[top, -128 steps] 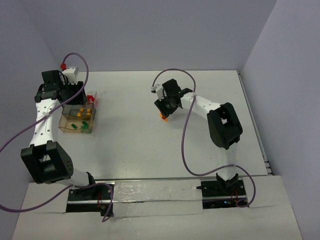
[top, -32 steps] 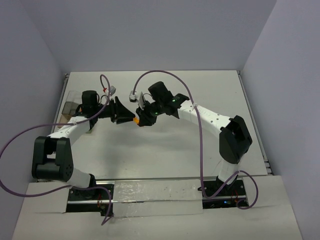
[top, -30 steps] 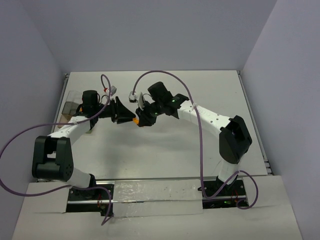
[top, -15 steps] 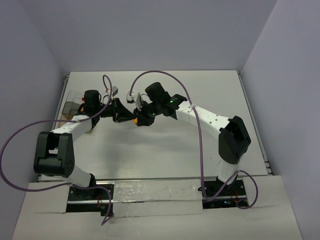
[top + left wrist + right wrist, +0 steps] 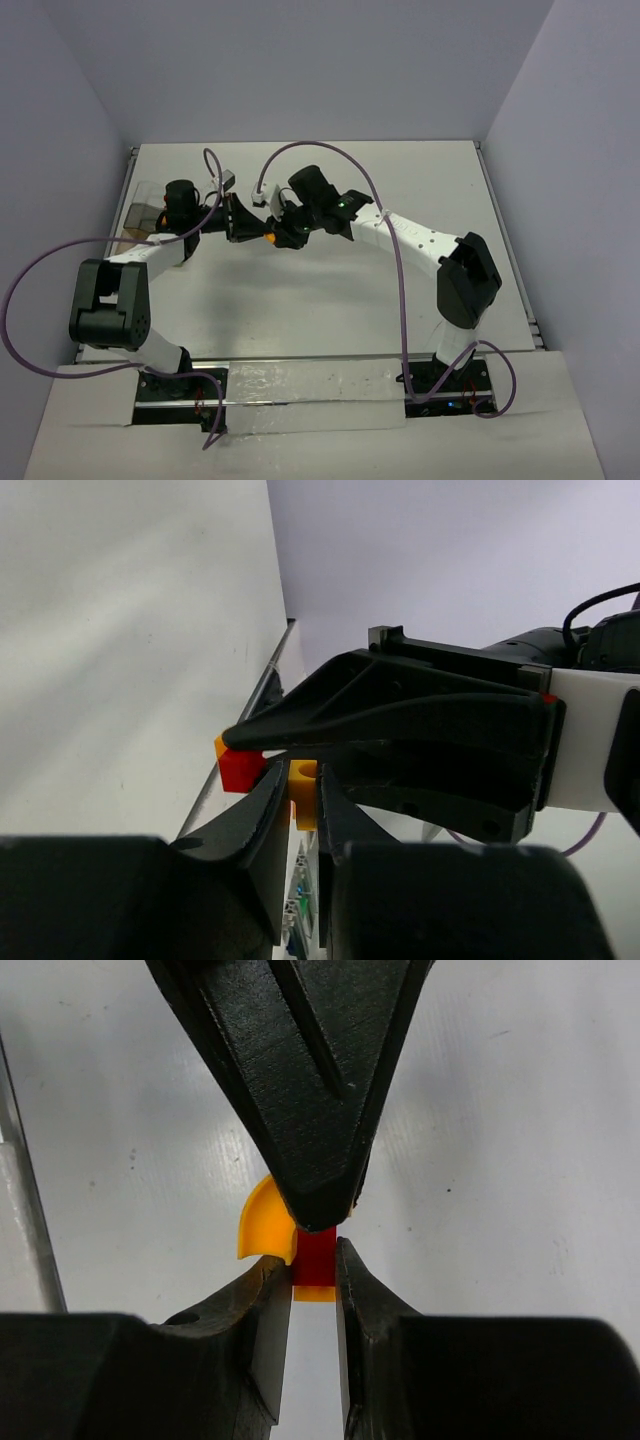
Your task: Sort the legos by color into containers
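Note:
My two grippers meet tip to tip above the middle left of the table. The left gripper (image 5: 252, 231) (image 5: 302, 783) is shut on an orange-yellow lego (image 5: 304, 798). The right gripper (image 5: 277, 234) (image 5: 315, 1262) is shut on a red lego (image 5: 316, 1256) (image 5: 241, 771) that is joined to the orange-yellow piece (image 5: 263, 1230) (image 5: 269, 238). The left gripper's fingers (image 5: 312, 1100) come down from the top of the right wrist view. The containers (image 5: 138, 211) stand at the far left, mostly hidden behind the left arm; I can see bits of other legos in them.
Purple cables (image 5: 330, 150) loop over both arms. The side walls stand close at the left (image 5: 60, 150) and the right (image 5: 570, 150). The arm bases sit at the near edge (image 5: 300, 385).
Earlier the left gripper was over the containers and the right was reaching for the piece mid-table. In the last second both joined grippers have drifted slightly left and away.

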Motion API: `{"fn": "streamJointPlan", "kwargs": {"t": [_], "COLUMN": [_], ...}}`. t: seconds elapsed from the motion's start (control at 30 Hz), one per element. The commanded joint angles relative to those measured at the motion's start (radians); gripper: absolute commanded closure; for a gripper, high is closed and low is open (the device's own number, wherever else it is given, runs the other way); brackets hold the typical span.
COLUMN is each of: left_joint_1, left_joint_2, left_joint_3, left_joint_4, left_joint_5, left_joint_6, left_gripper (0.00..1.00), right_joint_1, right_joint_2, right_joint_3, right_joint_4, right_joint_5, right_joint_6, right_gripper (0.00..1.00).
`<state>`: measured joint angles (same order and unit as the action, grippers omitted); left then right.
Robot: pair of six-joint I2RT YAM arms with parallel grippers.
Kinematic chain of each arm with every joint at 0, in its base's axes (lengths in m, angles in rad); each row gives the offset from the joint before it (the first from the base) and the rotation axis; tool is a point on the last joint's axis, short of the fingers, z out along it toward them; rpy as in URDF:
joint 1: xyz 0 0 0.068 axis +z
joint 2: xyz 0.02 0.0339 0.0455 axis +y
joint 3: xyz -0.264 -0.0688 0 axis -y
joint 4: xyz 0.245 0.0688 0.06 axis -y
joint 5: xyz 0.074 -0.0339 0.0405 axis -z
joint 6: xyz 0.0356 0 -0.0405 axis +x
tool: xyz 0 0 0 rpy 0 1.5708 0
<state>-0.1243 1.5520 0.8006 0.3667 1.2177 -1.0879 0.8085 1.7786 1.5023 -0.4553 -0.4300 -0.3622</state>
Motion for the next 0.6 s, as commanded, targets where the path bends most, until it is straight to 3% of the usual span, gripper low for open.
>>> {"fn": "streamJointPlan", "kwargs": {"t": [0.0,0.13,0.2,0.27,0.3,0.37,0.57], "left_joint_1": [0.012,0.035,0.060,0.098,0.111,0.121,0.169], "left_joint_2": [-0.052,-0.080,-0.097,-0.125,-0.126,-0.147,-0.188], "left_joint_3": [-0.028,-0.023,0.024,0.113,0.153,0.230,0.340], "left_joint_4": [0.156,0.108,-0.108,-0.422,-0.546,-0.718,-0.838], "left_joint_5": [0.077,0.076,0.052,-0.097,-0.104,-0.295,-0.853], "left_joint_6": [-0.108,-0.046,0.142,0.421,0.523,0.712,0.936], "left_gripper": [1.00,1.00,1.00,1.00,1.00,1.00,1.00], "right_joint_1": [0.022,0.024,0.024,0.023,0.023,0.020,-0.001], "right_joint_2": [-0.015,-0.017,-0.019,-0.027,-0.027,-0.031,-0.040], "right_joint_3": [-0.019,-0.026,-0.033,-0.045,-0.048,-0.057,-0.038], "right_joint_4": [0.070,0.070,0.069,0.070,0.070,0.072,0.097], "right_joint_5": [0.081,0.089,0.095,0.102,0.105,0.099,0.055], "right_joint_6": [-0.048,-0.052,-0.055,-0.060,-0.059,-0.047,0.026], "right_gripper": [1.00,1.00,1.00,1.00,1.00,1.00,1.00]}}
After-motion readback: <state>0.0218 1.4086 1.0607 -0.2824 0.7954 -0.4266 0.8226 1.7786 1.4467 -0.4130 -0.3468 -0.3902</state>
